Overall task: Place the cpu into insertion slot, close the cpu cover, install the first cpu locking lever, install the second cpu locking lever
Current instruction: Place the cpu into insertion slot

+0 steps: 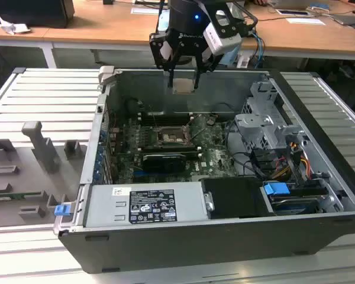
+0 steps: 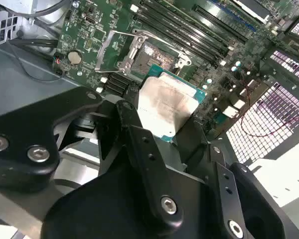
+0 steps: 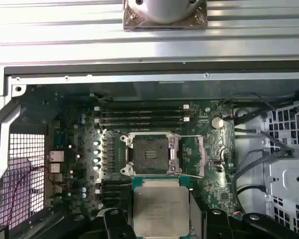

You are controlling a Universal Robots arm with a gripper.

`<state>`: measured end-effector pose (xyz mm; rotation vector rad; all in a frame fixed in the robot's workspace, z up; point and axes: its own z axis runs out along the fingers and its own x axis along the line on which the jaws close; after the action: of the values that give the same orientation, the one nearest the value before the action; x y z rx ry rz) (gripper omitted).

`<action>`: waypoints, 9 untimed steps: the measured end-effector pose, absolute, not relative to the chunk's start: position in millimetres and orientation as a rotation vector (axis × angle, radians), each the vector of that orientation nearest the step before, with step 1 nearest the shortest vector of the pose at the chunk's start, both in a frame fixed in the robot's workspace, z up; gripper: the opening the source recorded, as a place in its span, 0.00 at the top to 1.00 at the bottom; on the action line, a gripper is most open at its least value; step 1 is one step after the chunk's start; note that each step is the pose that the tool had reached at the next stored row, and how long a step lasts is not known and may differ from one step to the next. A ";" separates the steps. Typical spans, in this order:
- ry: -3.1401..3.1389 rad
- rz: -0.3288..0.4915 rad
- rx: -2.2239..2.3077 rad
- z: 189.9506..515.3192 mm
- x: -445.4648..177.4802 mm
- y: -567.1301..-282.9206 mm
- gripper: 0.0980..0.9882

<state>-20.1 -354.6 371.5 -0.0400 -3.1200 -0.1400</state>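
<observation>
My gripper (image 1: 184, 80) hangs above the open computer case, shut on the cpu (image 1: 183, 86), a flat square chip with a silvery-beige top. In both wrist views the cpu (image 2: 167, 107) (image 3: 161, 206) sits between the black fingers (image 2: 134, 127), well above the green board. The insertion slot (image 1: 168, 137) (image 3: 149, 154) (image 2: 152, 54) lies bare on the board, dark with a silver rim. Beside the slot, the cpu cover (image 3: 200, 157) (image 2: 103, 50) is swung open. In the first wrist view the cpu is offset to one side of the slot.
A black card (image 1: 163, 160) lies just in front of the slot, and a silver power supply (image 1: 145, 204) fills the case front. A drive cage (image 1: 263, 127) and cables crowd the exterior view's right. Memory slots (image 3: 142, 113) run beside the slot. Grey fixtures (image 1: 41, 145) stand outside the case.
</observation>
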 end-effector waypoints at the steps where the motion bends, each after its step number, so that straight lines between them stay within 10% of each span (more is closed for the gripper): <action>1: -3.120 -0.140 -0.040 371.5 -20.1 -354.5 0.50; 9: -3.120 -0.141 -0.158 371.2 -20.3 -354.5 0.50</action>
<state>-20.3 -354.5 371.2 -0.1584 -3.1196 -0.1410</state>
